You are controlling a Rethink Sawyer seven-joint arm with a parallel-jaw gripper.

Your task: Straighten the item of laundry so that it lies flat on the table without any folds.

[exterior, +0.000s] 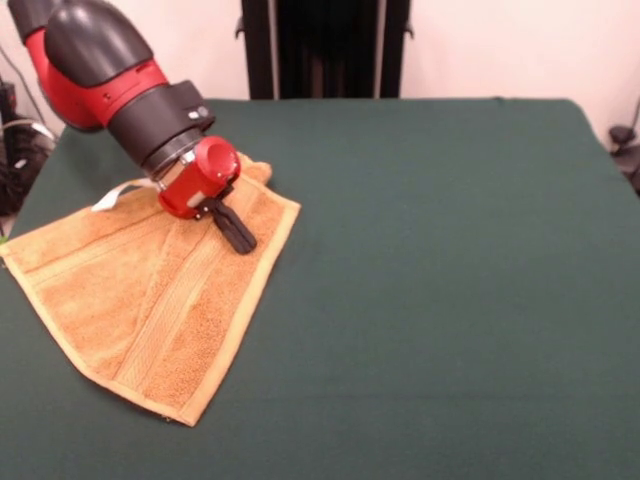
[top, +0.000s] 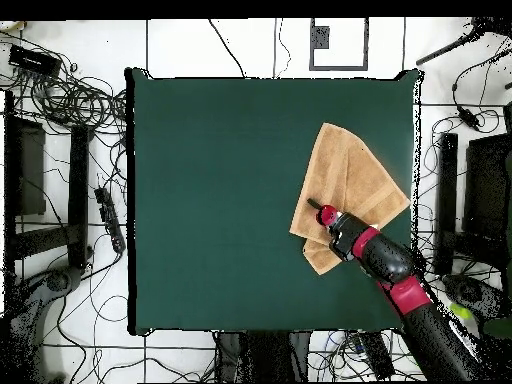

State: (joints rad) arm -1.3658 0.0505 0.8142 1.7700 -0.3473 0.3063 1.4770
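The orange-tan towel point(exterior: 150, 300) lies on the dark green table point(exterior: 450, 250) at the left in the front view. It is folded over on itself into a rough triangle, with a stripe band running diagonally and a white tag loop point(exterior: 112, 196) at its far edge. In the overhead view the towel point(top: 350, 180) is at the table's point(top: 220, 200) right side. My gripper point(exterior: 238, 235) comes in low from the upper left, its tip down at the towel's far right part. It also shows in the overhead view point(top: 317, 207) at the towel's lower left edge.
The towel's left corner reaches the table's left edge in the front view. A black stand point(exterior: 325, 50) is behind the table's far side. Cables point(top: 70, 95) and dark equipment point(top: 480, 195) surround the table on the floor.
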